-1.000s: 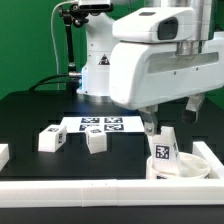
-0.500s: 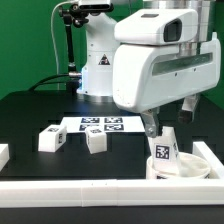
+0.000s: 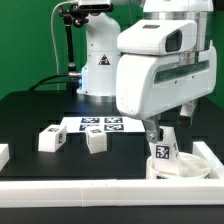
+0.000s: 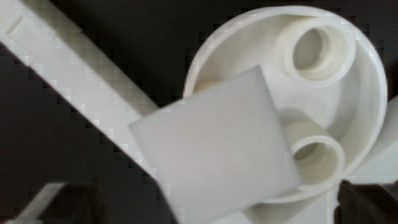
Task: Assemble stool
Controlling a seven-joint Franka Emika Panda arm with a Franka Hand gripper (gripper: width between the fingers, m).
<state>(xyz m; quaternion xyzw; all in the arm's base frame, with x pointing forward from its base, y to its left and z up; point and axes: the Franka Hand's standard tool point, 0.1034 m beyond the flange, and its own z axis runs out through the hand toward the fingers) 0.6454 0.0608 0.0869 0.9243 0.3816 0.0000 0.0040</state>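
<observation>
Arm has shifted only slightly. Open gripper (image 3: pixel 170 120) hovers above white blocky plastic leg (image 3: pixel 163 150); off-centre closing could topple it.

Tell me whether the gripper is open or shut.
Open: the gripper has its fingers spread wide apart over the stool leg.

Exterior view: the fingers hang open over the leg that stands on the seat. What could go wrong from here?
1. The leg stands unheld on the seat, so an off-centre close by the fingers could tip it over.
2. The seat lies close to the rail, so a finger coming lower might strike the rail or shove the seat.
</observation>
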